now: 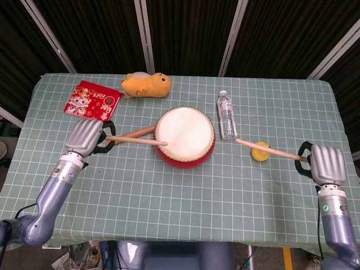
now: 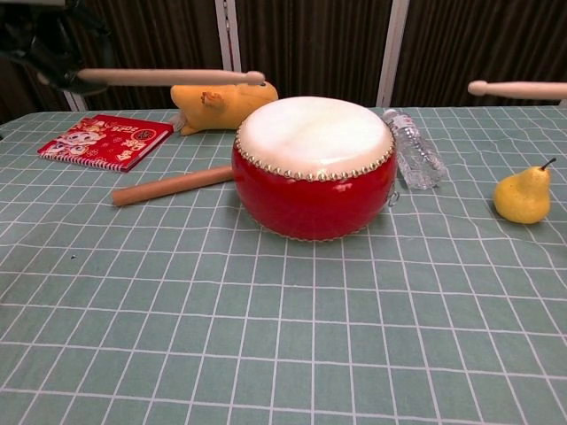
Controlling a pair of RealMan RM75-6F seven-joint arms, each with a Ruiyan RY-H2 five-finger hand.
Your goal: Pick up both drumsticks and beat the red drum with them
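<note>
Checked green cloth under round red drum, smooth pale skin.

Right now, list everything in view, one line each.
drum: 1, red with white head, table centre
drumsticks: 2, light wood, one in the left hand, one in the right hand, both off the drum
rod: 1, brown wood, lying left of drum
bottle: 1, clear, lying right of drum
pear: 1, yellow, right side
toy: 1, orange-yellow, behind drum
book: 1, red, far left
left hand: 1, silver
right hand: 1, silver
</note>
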